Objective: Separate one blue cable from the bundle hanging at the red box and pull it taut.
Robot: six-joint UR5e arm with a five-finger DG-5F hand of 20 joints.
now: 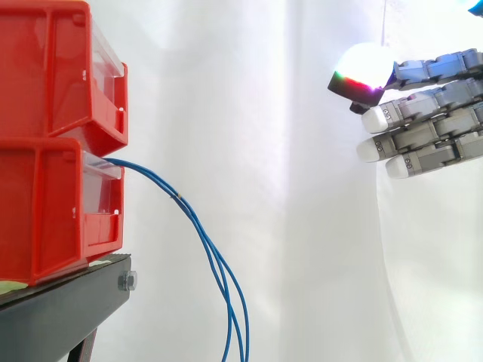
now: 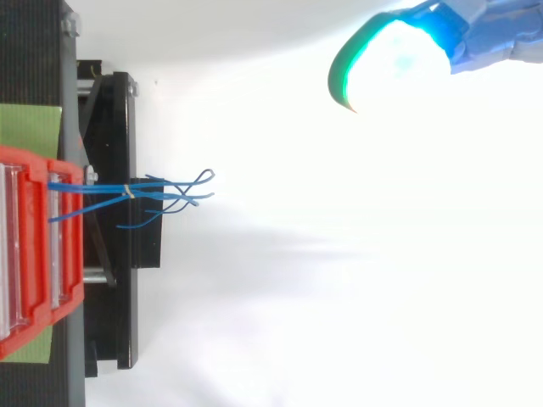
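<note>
A bundle of thin blue cables comes out of the lower red bin and hangs down in a curve past the stand's edge. In the top view the blue cables are tied together near the bin and fan out at their ends. My hand is at the right, well above and clear of the cables, with its fingers straight and pointing left toward the bins. One fingertip pad glows white. The hand holds nothing.
Two red bins are stacked, the upper red bin on the lower one, on a black stand. A white curtain hangs behind. A green patch lies on the stand beside the bins.
</note>
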